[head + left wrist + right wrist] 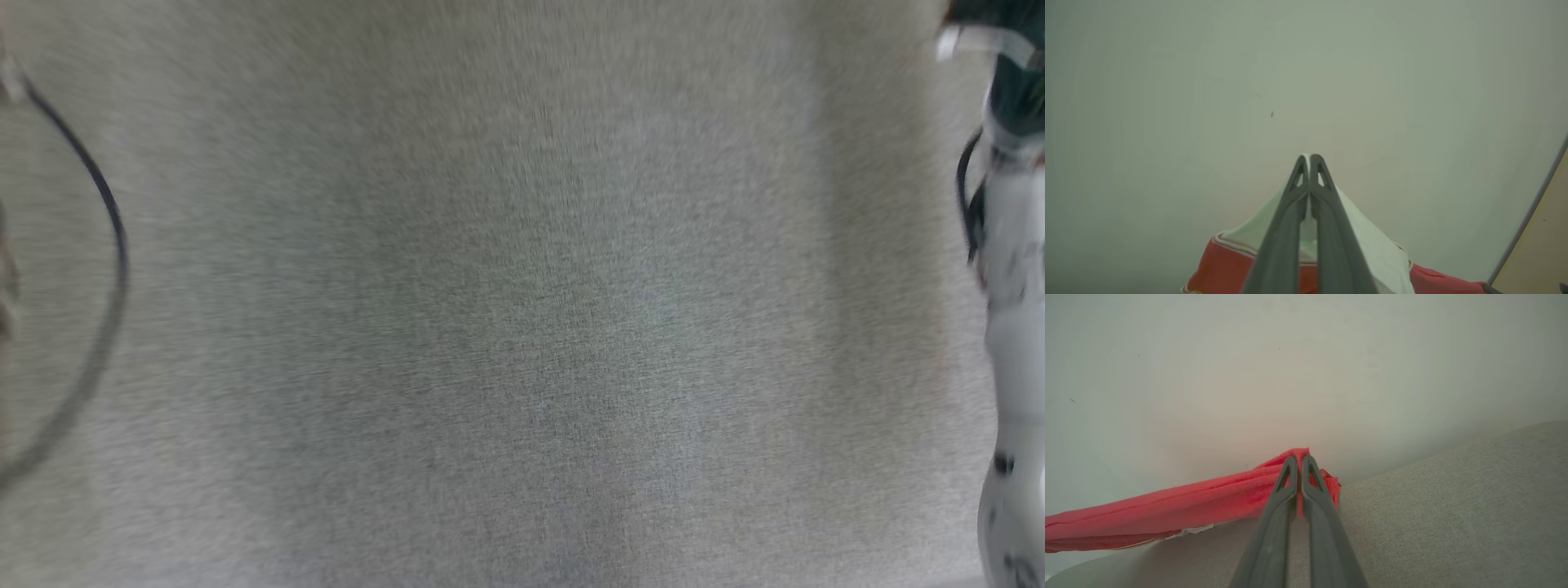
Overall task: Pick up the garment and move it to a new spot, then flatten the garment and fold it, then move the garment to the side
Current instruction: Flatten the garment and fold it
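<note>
Right gripper [1299, 457], closed, pinches a red corner. Grey fabric surface [1453, 498] lies under it, and the garment [1167, 510] stretches leftward from the tips as a long band. Left gripper [1309, 157] is clamped on its white-and-red edge, so the long axis likely runs left-right between both arms.

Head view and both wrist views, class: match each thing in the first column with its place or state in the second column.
Column one:
1. left gripper
2. right gripper
3. black cable
4. pale forearm

Column two:
A. at the head view's right edge
B. shut on the red part of the garment
C. curving along the head view's left edge
D. shut on the garment's pale part

Pairs: 1-D, 2-B, 3-C, 4-A
</note>
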You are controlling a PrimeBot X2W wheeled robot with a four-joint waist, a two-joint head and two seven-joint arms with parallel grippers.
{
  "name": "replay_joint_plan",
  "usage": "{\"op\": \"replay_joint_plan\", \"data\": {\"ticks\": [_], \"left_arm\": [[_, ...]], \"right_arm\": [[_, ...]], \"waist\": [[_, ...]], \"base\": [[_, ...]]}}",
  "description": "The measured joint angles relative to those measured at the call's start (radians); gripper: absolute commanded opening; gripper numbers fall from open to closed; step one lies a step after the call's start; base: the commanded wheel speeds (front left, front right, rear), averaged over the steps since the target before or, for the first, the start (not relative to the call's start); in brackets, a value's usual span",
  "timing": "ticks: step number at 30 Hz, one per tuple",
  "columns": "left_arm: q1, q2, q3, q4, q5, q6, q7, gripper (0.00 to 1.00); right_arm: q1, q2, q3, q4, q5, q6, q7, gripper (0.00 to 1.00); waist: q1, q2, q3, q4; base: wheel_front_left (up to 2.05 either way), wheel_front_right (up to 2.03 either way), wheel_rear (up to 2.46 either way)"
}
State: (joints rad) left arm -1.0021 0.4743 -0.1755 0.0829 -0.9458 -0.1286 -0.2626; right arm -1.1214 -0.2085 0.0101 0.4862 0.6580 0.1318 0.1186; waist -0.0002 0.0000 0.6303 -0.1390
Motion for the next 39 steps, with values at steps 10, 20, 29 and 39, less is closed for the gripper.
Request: {"op": "replay_joint_plan", "data": {"ticks": [10,20,29,39], "left_arm": [[0.485,-0.107,-0.032,-0.083,0.000,0.006,0.000,0.00],[0.806,-0.216,-0.083,-0.092,-0.044,0.009,0.001,0.00],[0.940,-0.218,-0.148,-0.061,-0.094,0.009,0.069,0.00],[1.034,-0.180,-0.195,-0.058,-0.165,0.037,0.214,0.00]], "right_arm": [[0.296,-0.028,0.007,0.001,-0.049,0.000,0.091,0.00],[0.511,0.006,-0.120,-0.053,-0.096,0.000,0.150,0.00],[0.667,0.028,-0.203,-0.085,-0.164,0.000,0.219,0.00],[0.854,0.087,-0.286,-0.224,-0.279,0.000,0.382,0.00]], "waist": [[-0.0002,-0.0002,-0.211,0.038],[-0.0001,-0.0002,-0.376,0.080],[0.0001,-0.0002,-0.459,0.113],[0.0001,-0.0001,-0.519,0.134]], "base": [[0.00,0.00,0.00],[0.00,0.00,0.00],[0.00,0.00,0.00],[0.00,0.00,0.00]]}}
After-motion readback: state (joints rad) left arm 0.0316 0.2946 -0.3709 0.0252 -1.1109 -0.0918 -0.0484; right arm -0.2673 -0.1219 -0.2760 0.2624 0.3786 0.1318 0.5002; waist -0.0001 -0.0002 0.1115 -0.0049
